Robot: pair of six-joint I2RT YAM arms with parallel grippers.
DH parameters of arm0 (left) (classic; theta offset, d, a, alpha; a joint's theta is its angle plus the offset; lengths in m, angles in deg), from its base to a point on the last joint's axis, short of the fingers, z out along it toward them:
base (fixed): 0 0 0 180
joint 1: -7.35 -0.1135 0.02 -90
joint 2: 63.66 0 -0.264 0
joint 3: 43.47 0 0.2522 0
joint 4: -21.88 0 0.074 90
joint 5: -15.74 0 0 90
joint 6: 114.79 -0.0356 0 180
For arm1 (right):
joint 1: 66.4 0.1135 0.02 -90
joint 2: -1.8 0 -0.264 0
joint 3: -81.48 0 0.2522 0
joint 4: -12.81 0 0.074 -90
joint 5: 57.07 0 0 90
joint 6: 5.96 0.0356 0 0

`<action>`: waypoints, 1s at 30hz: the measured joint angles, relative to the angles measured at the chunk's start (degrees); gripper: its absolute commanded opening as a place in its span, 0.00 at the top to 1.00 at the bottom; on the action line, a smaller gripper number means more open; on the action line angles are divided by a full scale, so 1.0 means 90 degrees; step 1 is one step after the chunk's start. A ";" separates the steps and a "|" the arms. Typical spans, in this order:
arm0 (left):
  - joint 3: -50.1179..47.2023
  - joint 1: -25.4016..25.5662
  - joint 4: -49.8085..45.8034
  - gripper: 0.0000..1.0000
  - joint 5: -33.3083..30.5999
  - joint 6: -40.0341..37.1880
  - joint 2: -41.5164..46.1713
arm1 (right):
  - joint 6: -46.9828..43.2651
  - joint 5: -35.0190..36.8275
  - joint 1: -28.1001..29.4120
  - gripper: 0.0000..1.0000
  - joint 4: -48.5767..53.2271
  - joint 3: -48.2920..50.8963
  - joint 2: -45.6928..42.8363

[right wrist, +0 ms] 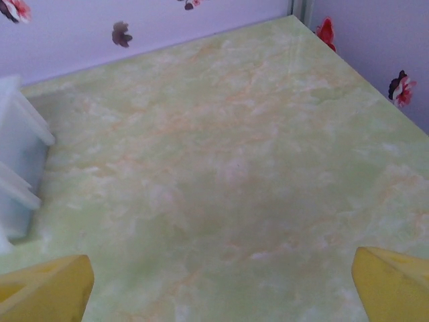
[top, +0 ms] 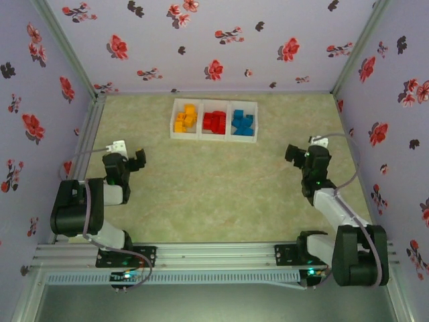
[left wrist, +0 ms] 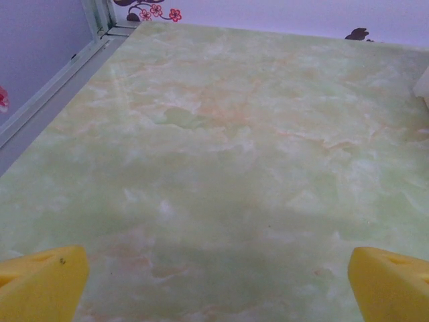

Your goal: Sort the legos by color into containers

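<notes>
Sitting toward the far edge of the counter (top: 201, 201), roughly midway between the side walls, the containers (top: 214, 136) form a white row of three joined square bins, well ahead of both arms; the left bin holds the yellow-orange legos (top: 186, 119), the middle bin the red legos (top: 214, 122), the right bin the blue legos (top: 242, 123); each colour lies in its own compartment, the bricks heaped so closely that single ones are hard to tell apart from above.

The left arm (top: 87, 208) reaches over the left side of the counter, well apart from the bins; the left jaws stand wide open with nothing between them; on the left wrist camera its yellow fingertips (left wrist: 40, 285) sit at the two bottom corners, far apart, with bare green marbled counter (left wrist: 221, 168) between them.

The right arm (top: 335, 208) mirrors it over the right side; the right jaws are likewise spread wide and hold nothing; on the right wrist camera the yellow fingertips (right wrist: 43, 292) frame bare counter (right wrist: 228, 168), and a white wall of the containers (right wrist: 20, 154) shows at the left edge, apart from the fingers.

Lilac walls (top: 214, 40) printed with red flowers enclose the counter; an aluminium rail (top: 214, 253) runs along its near edge between the arm bases.
</notes>
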 measured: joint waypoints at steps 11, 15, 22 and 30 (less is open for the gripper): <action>0.0034 -0.0005 -0.0015 0.00 0.0046 -0.0002 0.0000 | -0.0362 -0.0427 -0.0143 0.01 -0.3383 0.0459 0.2807; 0.0034 -0.0005 -0.0017 0.00 0.0046 -0.0002 0.0000 | -0.0374 -0.0588 -0.0204 0.01 -0.3344 0.0430 0.2931; 0.0044 -0.0005 -0.0017 0.00 0.0046 -0.0007 0.0000 | -0.0376 -0.0573 -0.0202 0.01 -0.3492 0.0325 0.2880; 0.0044 -0.0005 -0.0017 0.00 0.0046 -0.0022 0.0000 | -0.0376 -0.0573 -0.0202 0.01 -0.3487 0.0325 0.2880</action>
